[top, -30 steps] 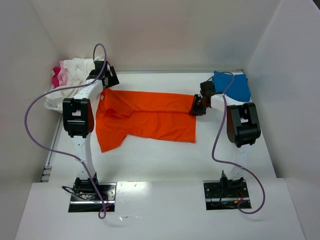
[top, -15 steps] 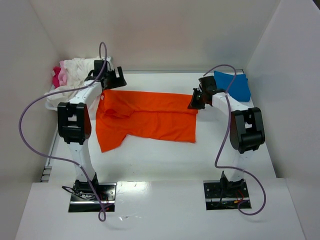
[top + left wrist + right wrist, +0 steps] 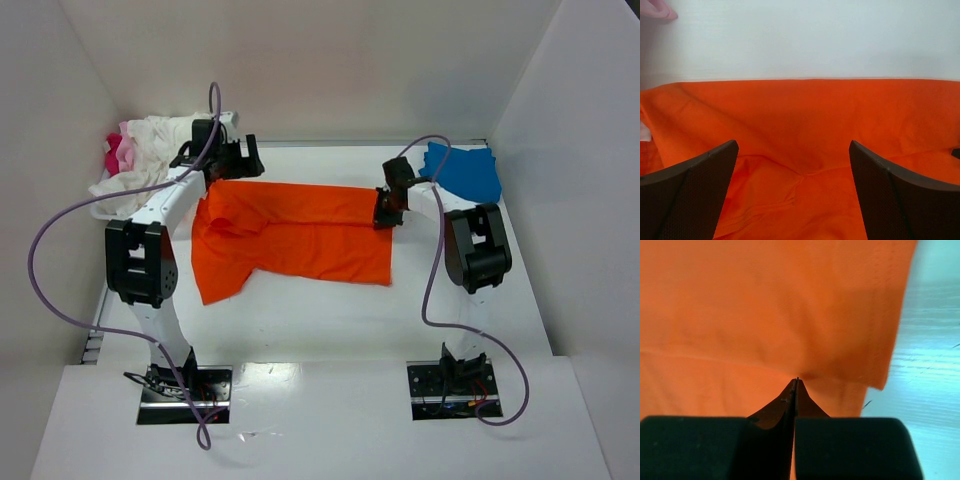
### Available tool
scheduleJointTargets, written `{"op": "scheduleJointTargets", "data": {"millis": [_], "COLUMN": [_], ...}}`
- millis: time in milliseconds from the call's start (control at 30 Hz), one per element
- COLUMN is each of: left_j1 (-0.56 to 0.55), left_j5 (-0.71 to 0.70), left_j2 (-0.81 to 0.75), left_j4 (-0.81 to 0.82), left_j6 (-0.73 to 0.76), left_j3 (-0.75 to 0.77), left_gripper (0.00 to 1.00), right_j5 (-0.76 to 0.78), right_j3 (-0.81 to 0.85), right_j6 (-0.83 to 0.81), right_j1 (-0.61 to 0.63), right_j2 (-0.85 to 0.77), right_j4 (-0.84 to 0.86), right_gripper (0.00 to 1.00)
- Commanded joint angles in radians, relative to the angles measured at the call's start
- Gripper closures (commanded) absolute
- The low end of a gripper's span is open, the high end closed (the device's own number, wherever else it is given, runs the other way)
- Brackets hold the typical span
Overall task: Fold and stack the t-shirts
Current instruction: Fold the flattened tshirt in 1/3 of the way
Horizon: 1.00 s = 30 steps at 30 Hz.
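Observation:
The orange t-shirt (image 3: 295,235) lies spread on the white table, one sleeve hanging toward the front left. My left gripper (image 3: 238,160) is open just above the shirt's far left edge; in the left wrist view (image 3: 794,180) its two dark fingers (image 3: 695,190) straddle wrinkled orange cloth (image 3: 800,120). My right gripper (image 3: 386,212) sits at the shirt's right edge. In the right wrist view (image 3: 796,381) its jaws are pressed together with the orange cloth (image 3: 780,305) puckered at their tips. The blue t-shirt (image 3: 465,170) lies at the back right. White shirts (image 3: 155,140) and a pink one (image 3: 113,152) are piled at the back left.
White walls close in the table on the left, back and right. The white and pink pile rests over a white basket rim (image 3: 100,212) at the left wall. Purple cables (image 3: 60,230) loop beside both arms. Bare table lies in front of the orange shirt (image 3: 330,320).
My left gripper has moved right along the shirt's far edge. My right gripper has stayed almost still at the shirt's right edge. The shirt's right edge has not moved.

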Motion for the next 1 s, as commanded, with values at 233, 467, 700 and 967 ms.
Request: {"op": "scheduleJointTargets", "data": {"millis": [233,467,700,967], "left_j1": [0.004,0.004,0.004,0.004], "left_j5": [0.009,-0.018,-0.019,0.001], "left_j2": [-0.052,-0.052,-0.052,-0.052], "left_j4": [0.006,-0.005,-0.014,-0.025], "left_j6": [0.026,0.035,0.035,0.035], "left_j3": [-0.037,-0.037,-0.037,-0.047], "left_gripper": [0.01,0.01,0.01,0.01], "right_j5": [0.178,0.279,0.301,0.312], "right_j3": [0.112,0.131,0.140,0.190], "right_j6": [-0.024,-0.034,-0.045,-0.054], "right_j1": [0.007,0.007,-0.022,-0.137], "right_j2": [0.094,0.139,0.157,0.157], "right_j4": [-0.105,-0.147,-0.156,-0.156], "right_gripper": [1.00,1.00,1.00,1.00]}}
